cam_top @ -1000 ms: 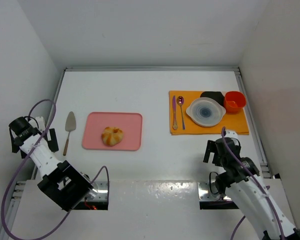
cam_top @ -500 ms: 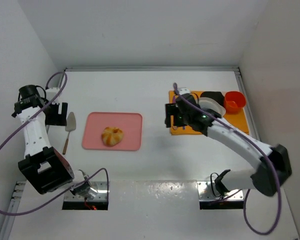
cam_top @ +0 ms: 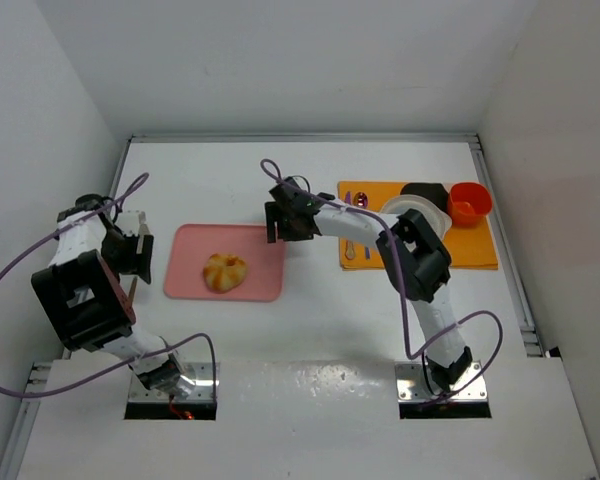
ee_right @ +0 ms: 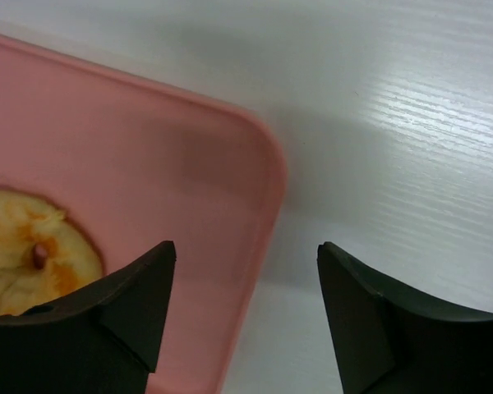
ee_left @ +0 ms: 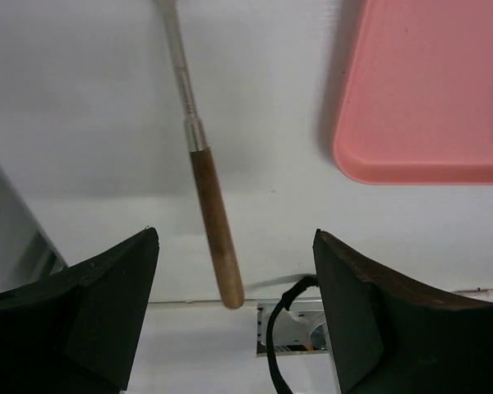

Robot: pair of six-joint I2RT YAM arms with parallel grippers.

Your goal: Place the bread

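Bread (cam_top: 224,271) sits on the pink tray (cam_top: 260,245), roughly mid-tray. It is untouched, with nothing gripping it. In the right wrist view the bread (ee_right: 25,254) shows at the left edge, beside the left finger and not between the fingers.

Right gripper (cam_top: 280,222) hovers over the tray's far right corner, arm stretched across the table (cam_top: 310,330). Its jaws are wide apart and empty (ee_right: 242,250), with only the tray (ee_right: 148,164) and bare table below them.

Left gripper (cam_top: 135,250) is left of the tray, above the spatula (ee_left: 214,222). Its jaws are also wide and hold nothing (ee_left: 234,234); the wooden handle lies on the table under the gap. Tray corner (ee_left: 427,98) shows at upper right in that view.

Over on the right is an orange mat (cam_top: 475,250) with a white plate (cam_top: 425,212), partly hidden by the right arm and well apart from the tray.

Progress: early. No grasp, lift or transfer is done. The right gripper looks to be in approach, and it is starting to close at the tray's right edge. The plate is probably the target, but that's a guess. Left to do: grasp, carry, set down, release.
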